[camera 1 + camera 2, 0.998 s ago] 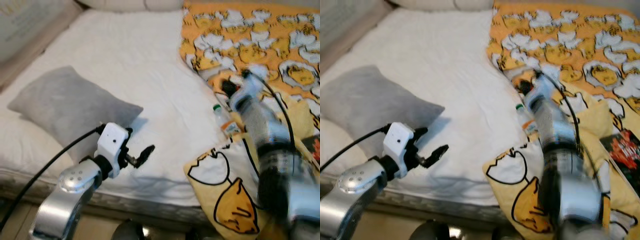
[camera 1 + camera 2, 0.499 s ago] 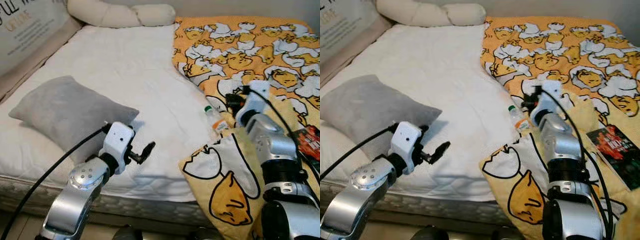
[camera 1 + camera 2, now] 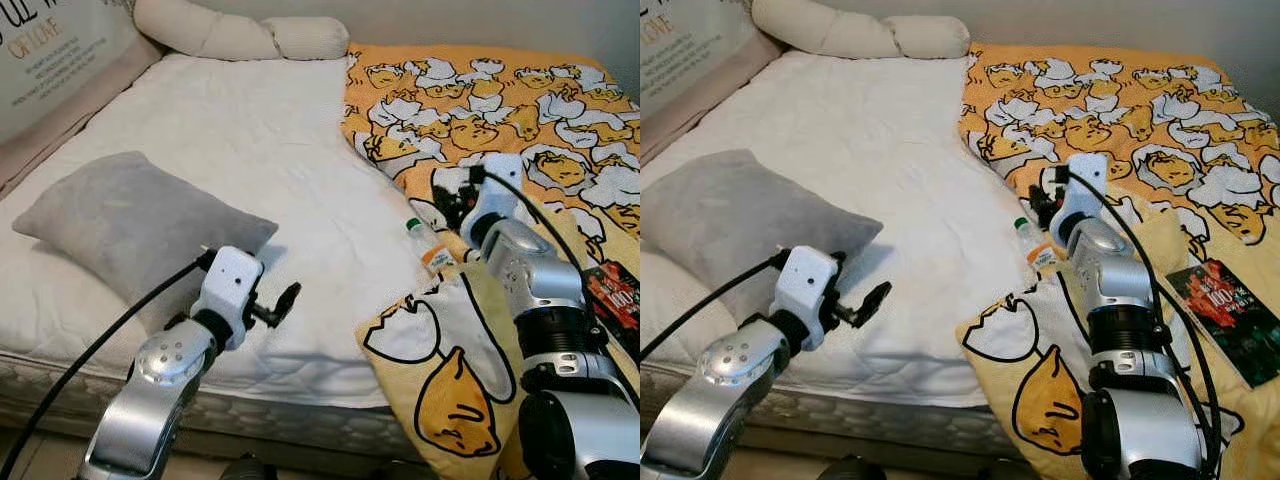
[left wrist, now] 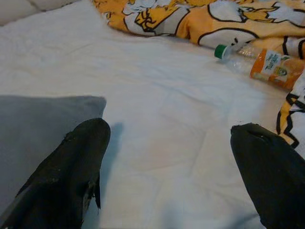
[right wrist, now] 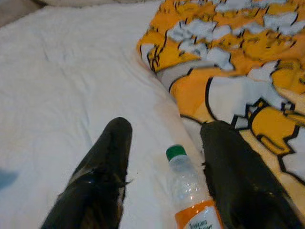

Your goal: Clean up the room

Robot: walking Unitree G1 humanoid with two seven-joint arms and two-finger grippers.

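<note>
Over bed, right pincer (image 5: 164,176) wide apart, straddling bottle (image 5: 190,191), untouched

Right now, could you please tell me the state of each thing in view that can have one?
bottle: lying on the sheet, green cap on.
right gripper: open, fingers either side of the bottle.
left gripper: open, over bare sheet.
blanket: rumpled.
grey pillow: lying flat.

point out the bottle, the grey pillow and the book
bottle (image 5: 188,183): right wrist view, on its clear body below the green cap
grey pillow (image 3: 130,225): left eye view, on its middle
book (image 3: 1230,305): right eye view, on its cover
</note>
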